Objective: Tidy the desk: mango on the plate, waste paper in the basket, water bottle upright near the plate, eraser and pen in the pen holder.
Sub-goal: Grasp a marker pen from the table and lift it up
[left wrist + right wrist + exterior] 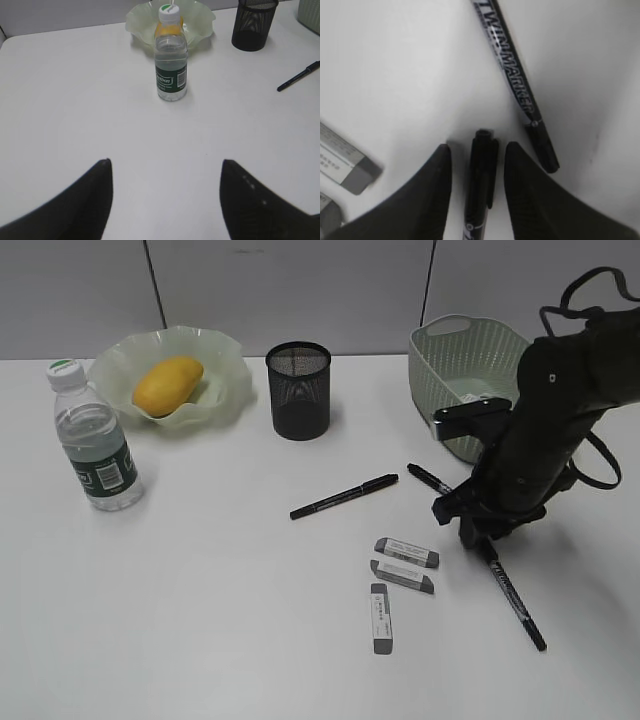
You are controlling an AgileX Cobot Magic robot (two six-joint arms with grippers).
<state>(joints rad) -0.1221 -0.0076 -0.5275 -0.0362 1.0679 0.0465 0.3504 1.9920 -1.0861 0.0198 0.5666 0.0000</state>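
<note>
Lying between the two dark fingers of the right tool [475,192] is a slim black marker pen [480,185], flat on the plain white bench [220,620]; the fingers sit close on either side of its barrel, though I cannot tell if they actually pinch it. A second black marker [517,85] with white lettering lies just beside it, slanting away. Two grey-ended white erasers [345,165] sit near on the tool's left, and the wider view shows three erasers [406,553] together with another black pen [344,496] beyond them. The black wire-mesh pen holder [298,390] stands upright farther back. The yellow-orange mango [168,385] rests in the pale green ruffled plate [230,380], with the clear water bottle [95,440] upright near it. The pale green woven-pattern basket [450,355] stands behind the right arm. The left tool [165,200] hovers spread wide above bare bench.
</note>
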